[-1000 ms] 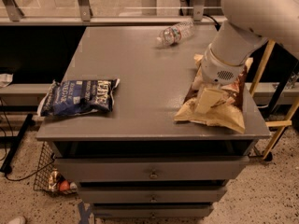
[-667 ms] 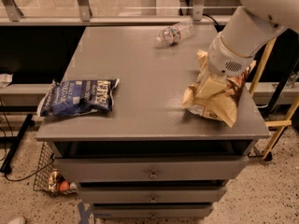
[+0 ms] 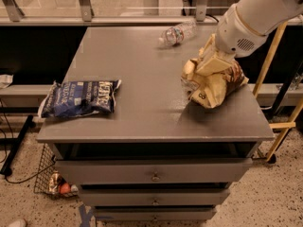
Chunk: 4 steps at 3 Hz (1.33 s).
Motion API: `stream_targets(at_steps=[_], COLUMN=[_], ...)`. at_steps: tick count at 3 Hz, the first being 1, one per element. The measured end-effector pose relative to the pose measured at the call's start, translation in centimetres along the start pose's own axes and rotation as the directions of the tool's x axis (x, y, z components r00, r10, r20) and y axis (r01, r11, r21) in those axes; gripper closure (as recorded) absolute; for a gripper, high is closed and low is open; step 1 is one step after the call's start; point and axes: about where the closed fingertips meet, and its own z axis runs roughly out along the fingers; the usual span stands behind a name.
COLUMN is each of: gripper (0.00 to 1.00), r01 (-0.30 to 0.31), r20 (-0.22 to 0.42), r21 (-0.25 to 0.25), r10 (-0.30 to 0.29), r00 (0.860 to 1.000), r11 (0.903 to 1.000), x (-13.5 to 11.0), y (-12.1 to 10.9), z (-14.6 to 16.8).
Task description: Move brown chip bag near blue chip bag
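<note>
1. The gripper (image 3: 214, 59) sits at the upper right of the frame, under the white arm (image 3: 258, 15), clamped on the crumpled top of the brown chip bag (image 3: 218, 86).
2. The bag hangs tilted over the right side of the grey table (image 3: 137, 70).
3. The blue chip bag (image 3: 80, 98) lies flat at the left edge, well apart.
4. A clear bottle (image 3: 177, 33) lies near the far edge.
</note>
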Motion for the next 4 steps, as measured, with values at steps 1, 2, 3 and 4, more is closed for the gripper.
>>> stream_targets(at_steps=[1, 2, 3, 4], gripper=[1.0, 1.0, 1.0, 1.0], r01=[0.088, 0.25, 0.375, 0.462], r20=[0.029, 0.079, 0.141, 0.182], r21=[-0.012, -0.032, -0.038, -0.025], r10=[-0.087, -0.247, -0.367, -0.45], r00=[0.996, 0.966, 0.919, 0.874], r11=[0.9961, 0.9678, 0.9261, 0.8867], x=[-3.0, -8.5, -13.4, -16.9], y=[0.1, -0.3, -0.4, 0.0], z=[1.4, 3.1, 4.6, 4.7])
